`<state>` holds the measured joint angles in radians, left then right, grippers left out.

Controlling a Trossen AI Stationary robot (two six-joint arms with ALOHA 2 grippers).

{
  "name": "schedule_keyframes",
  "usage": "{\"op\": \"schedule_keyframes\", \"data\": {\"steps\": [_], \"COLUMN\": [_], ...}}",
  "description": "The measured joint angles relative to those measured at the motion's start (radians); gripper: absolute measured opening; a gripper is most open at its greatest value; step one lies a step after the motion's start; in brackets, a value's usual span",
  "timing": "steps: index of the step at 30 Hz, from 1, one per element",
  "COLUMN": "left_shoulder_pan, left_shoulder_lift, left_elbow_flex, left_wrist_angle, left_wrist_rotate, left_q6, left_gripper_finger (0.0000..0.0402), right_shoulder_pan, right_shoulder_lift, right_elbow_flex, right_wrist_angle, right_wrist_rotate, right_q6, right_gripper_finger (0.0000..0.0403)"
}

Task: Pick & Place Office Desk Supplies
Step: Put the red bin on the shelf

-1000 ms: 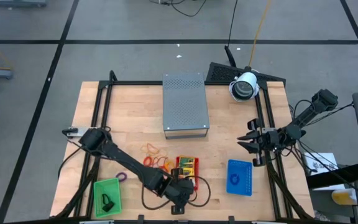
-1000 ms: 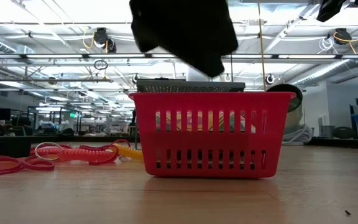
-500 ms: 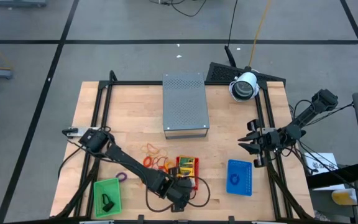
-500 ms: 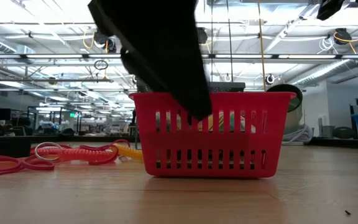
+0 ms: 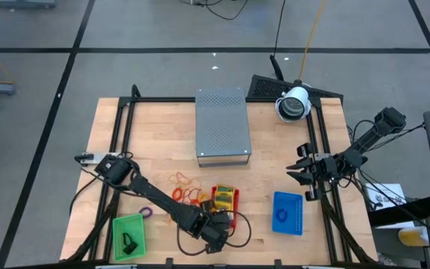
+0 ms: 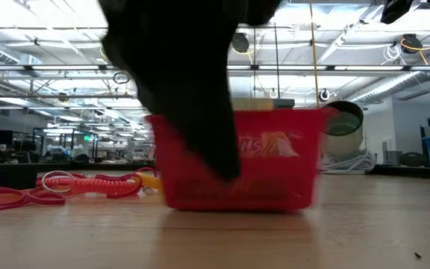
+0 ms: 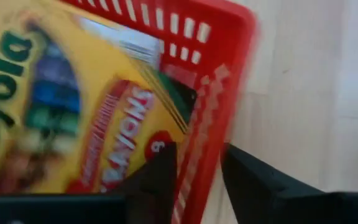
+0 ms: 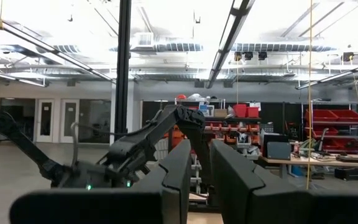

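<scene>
Presently, item one: left gripper (image 7: 197, 180), at the front wall of the red mesh tray (image 7: 222, 74), one finger inside and one outside, jaws closing on that wall. In the last half second it has come down over the rim, and the tray has since slid and tipped a little to one side in the low view, where it shows smeared by motion. Item two: crayon packet (image 7: 73, 112), yellow and green, lying flat inside the red tray and touching the inner finger; judged already placed. Item three: rubber-band loops (image 5: 185, 190), orange and red, loose on the table just beside the red tray, unmoved and yet to be collected. Item four: purple loop (image 5: 145, 212), alone, farther out on that same side. Item five: green mesh tray (image 5: 118, 224), well beyond the loops, holding a small dark clip (image 5: 129, 241). Item six: blue mesh tray (image 5: 277, 198), on the red tray's other side, a blue loop inside. Item seven: grey perforated box (image 5: 222, 127), behind the red tray. Item eight: right gripper (image 5: 302, 173), waiting past the blue tray at the table's edge, fingers nearly together on nothing. Note: the grip is closing on the tray, not a supply, so sorting looks paused.
</scene>
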<state>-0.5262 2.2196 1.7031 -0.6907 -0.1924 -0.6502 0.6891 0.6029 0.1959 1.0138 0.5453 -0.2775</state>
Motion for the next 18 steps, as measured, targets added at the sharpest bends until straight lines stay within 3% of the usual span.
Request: {"op": "schedule_keyframes", "data": {"steps": [7, 18], "left_shoulder_pan": [0.001, 0.001], "left_shoulder_lift": [-0.01, -0.01], "left_elbow_flex": [0.004, 0.142], "left_wrist_angle": [-0.011, -0.115], "left_wrist_rotate": [0.009, 0.021], "left_q6": [0.034, 0.101], "left_gripper_finger": [0.0012, 0.0004], "right_shoulder_pan": [0.0, 0.0], "right_shoulder_lift": [0.0, 0.0], "right_elbow_flex": [0.0, 0.0], "right_wrist_angle": [0.0, 0.0], "right_wrist_rotate": [0.002, 0.003], "right_q6": [0.0, 0.0], "right_gripper_finger": [0.005, 0.005]}}
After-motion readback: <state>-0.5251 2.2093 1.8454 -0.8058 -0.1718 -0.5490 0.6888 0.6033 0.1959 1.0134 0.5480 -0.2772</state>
